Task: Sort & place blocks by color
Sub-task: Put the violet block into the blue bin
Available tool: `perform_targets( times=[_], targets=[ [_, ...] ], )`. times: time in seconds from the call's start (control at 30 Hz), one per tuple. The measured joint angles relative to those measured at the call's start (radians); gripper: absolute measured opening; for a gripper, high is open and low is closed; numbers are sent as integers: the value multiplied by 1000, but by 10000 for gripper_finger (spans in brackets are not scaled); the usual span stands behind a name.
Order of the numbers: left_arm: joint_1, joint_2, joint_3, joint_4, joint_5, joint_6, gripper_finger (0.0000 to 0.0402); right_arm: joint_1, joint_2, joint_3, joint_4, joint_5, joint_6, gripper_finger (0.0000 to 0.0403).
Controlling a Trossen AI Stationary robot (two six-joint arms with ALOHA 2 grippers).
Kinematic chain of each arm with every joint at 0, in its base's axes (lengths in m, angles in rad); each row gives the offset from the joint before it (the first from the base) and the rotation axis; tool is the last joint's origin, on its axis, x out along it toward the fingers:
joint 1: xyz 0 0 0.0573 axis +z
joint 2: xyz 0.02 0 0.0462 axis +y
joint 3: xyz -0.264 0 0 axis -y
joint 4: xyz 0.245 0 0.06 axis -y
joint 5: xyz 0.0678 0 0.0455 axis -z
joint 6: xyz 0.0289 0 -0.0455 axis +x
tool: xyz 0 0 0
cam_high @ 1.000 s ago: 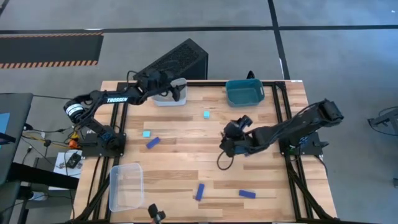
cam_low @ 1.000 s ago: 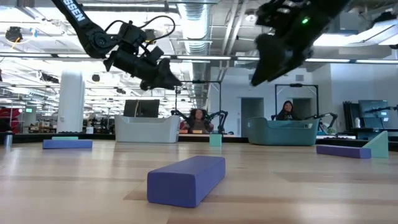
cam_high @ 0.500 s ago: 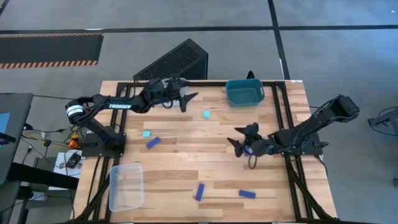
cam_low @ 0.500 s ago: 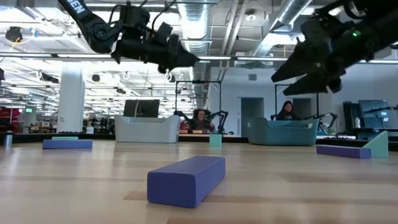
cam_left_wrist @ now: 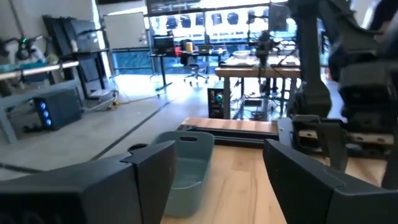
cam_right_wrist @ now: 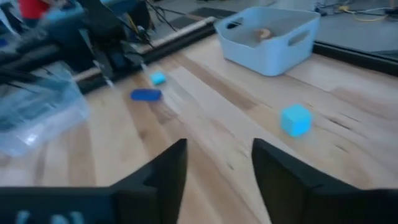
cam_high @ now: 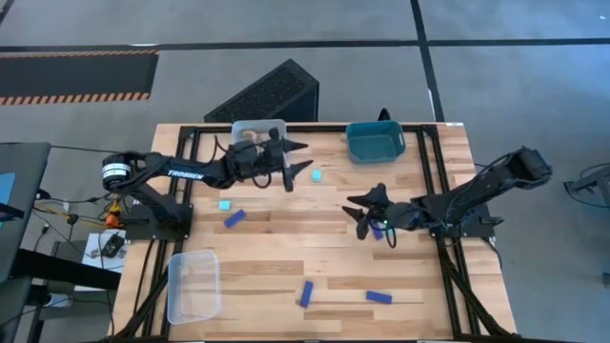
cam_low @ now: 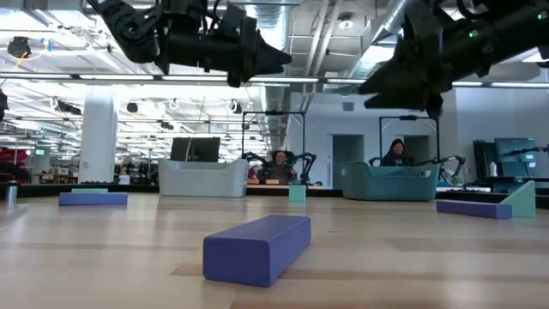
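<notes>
Lying scattered on the table (cam_high: 286,248), the blocks count four blue bars and two cyan cubes in the high view: one bar (cam_high: 234,219) beside a cube (cam_high: 225,205) on the left, a second cube (cam_high: 315,175) near the middle back, a bar under the right gripper, and two bars (cam_high: 306,293) (cam_high: 378,297) toward the front edge. Something tan, probably a wooden piece (cam_right_wrist: 263,33), lies in the white bin (cam_high: 259,131) at the back; a teal bin (cam_high: 375,141) stands to its right and a clear bin (cam_high: 193,286) at the front left.

Since half a second ago no block has shifted. The left gripper (cam_high: 298,160) has drawn away from the white bin and stretched farther over the table, now just beside the middle cube but above it. The right gripper (cam_high: 362,211) has barely moved and hangs over a blue bar near the centre.

Both claws are about half open and hold nothing; each hangs clear of the wood, as the low view shows, with the left gripper's fingers (cam_left_wrist: 308,180) parted around open space and the right fingers (cam_right_wrist: 283,171) likewise.
</notes>
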Motion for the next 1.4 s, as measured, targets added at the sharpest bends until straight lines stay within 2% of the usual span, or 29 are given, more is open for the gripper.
perform_targets(
  times=[0.17, 0.33, 0.47, 0.63, 0.77, 0.87, 1.07, 1.27, 1.4],
  targets=[
    [-49, 0, -1, 39, -67, 61, 229, 12, 60, 0, 112, 5, 0, 117],
    [-54, 0, -1, 72, -56, 62, 229, 12, 147, 0, 270, 29, -2, 47],
    [-55, 0, -1, 13, -53, 18, 229, 12, 190, 1, 306, 28, -8, 8],
    [-85, 0, -7, -64, -62, -11, 229, -6, 196, 1, 297, 24, -14, 19],
    [-135, 0, -36, -80, -108, -12, 228, -44, 192, 1, 308, -29, -91, 15],
    [-176, 0, -72, -84, -179, -11, 228, -93, 193, 1, 319, -103, -132, 8],
    [-243, 0, -158, -90, -395, -37, 228, -171, 193, 1, 324, -245, -144, 17],
    [-269, 0, -238, -94, -503, -90, 228, -209, 193, 1, 322, -282, -191, 26],
    [-257, 0, -269, -91, -539, -101, 228, -231, 193, 1, 316, -289, -195, 20]
  ],
)
